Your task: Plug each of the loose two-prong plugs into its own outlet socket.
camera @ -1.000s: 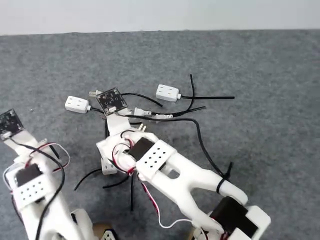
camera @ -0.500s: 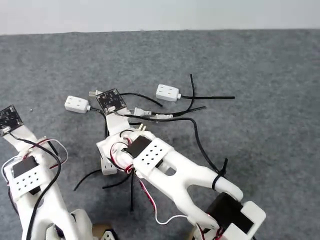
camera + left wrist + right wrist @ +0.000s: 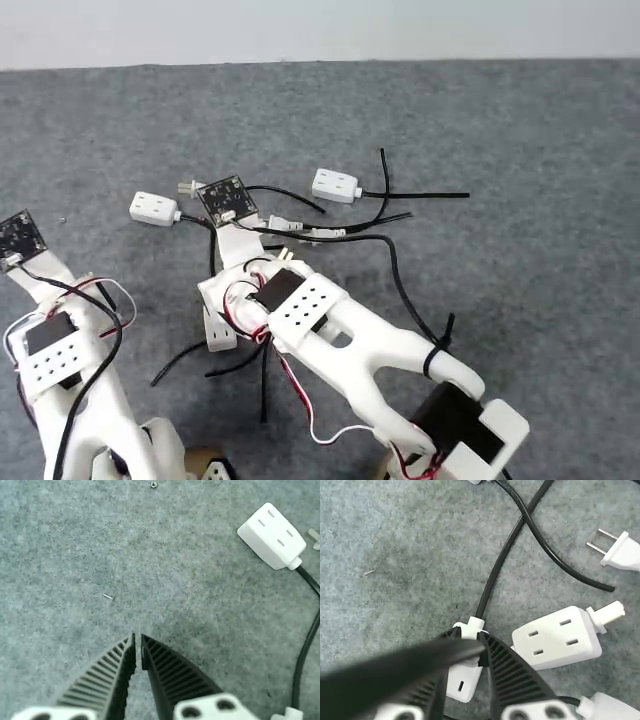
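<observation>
No plug seems seated yet on the gray mat [image 3: 520, 150]. The right gripper [image 3: 470, 636] is clamped on the cord end of a socket [image 3: 462, 682]. The left gripper [image 3: 138, 639], jaws together and empty, hovers near a second socket [image 3: 272, 535]. Several plugs lie loose.

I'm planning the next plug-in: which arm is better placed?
Right. The right hand grips a white socket at the cord end, with a loose plug and another socket nearby. The left hand is shut over bare carpet.
</observation>
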